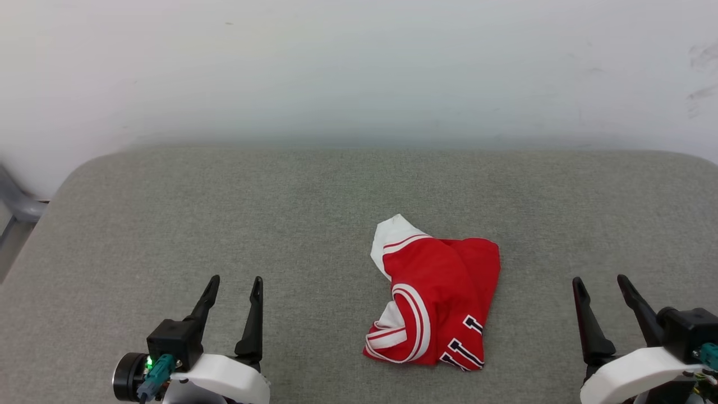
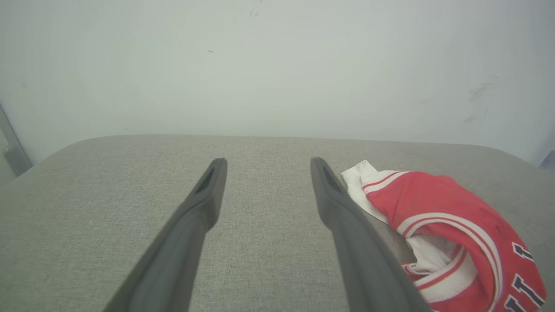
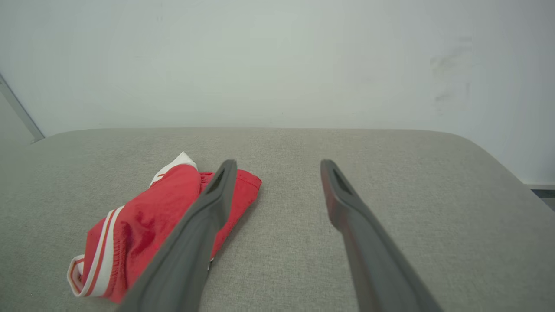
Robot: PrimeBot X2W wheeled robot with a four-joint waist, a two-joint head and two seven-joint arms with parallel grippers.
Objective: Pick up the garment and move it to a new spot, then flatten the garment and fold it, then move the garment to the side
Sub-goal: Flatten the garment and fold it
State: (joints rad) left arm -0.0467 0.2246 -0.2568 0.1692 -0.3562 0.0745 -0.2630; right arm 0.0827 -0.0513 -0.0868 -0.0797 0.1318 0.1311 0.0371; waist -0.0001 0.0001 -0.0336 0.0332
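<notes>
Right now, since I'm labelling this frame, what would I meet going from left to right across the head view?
left gripper, open → garment, crumpled on the grey fabric surface → right gripper, open

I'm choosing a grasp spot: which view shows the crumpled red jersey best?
The head view: the whole garment lies uncovered on the grey surface between the left gripper and right gripper. The left wrist view crops it, a finger hiding one edge; in the right wrist view a finger crosses it.
</notes>
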